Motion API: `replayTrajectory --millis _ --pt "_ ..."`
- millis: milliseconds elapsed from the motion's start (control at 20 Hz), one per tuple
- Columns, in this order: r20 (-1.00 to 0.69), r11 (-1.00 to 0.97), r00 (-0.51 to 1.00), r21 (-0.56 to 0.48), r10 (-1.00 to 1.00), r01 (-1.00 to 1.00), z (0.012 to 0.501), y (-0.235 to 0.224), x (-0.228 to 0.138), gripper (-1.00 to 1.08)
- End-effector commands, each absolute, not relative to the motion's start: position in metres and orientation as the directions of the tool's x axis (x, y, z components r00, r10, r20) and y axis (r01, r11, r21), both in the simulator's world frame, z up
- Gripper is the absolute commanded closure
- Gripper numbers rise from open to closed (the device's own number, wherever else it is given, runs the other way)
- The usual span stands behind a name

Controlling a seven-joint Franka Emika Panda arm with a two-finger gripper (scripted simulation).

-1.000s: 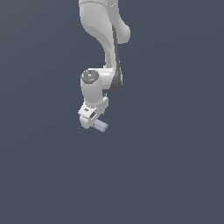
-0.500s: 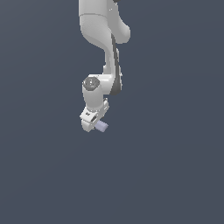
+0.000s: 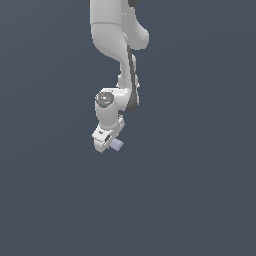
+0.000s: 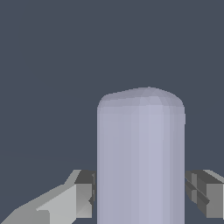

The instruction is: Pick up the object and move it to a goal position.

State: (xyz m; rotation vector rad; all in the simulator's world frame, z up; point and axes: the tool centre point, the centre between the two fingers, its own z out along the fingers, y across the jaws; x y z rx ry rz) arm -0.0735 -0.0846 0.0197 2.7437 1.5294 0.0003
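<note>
The object is a small pale lavender-grey block with rounded edges. In the exterior view one end of the block [image 3: 117, 144] sticks out to the exterior view's right of my white gripper [image 3: 106, 144], which hangs below the white arm. In the wrist view the block [image 4: 140, 157] stands large between my two fingers [image 4: 83, 194], whose grey pads stand open on both its sides. The gripper is open around the block, which still rests on the ground.
A plain dark slate-grey surface [image 3: 200, 200] fills the whole scene. The white arm [image 3: 115, 40] comes down from the top of the exterior view. No goal marker shows.
The gripper has come down slightly and the arm has straightened a little. The block is not gripped yet.
</note>
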Motion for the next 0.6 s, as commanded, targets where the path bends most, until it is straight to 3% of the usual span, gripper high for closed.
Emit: replayTrajectory --millis 0,550 --pt "0.000 -0.526 0.526 0.000 0.851 0.851 0.0190 -0.0845 -0.0736 1.08" --pt "0.000 -0.526 0.526 0.001 0.851 0.851 0.0266 -0.0791 -0.0714 1.08"
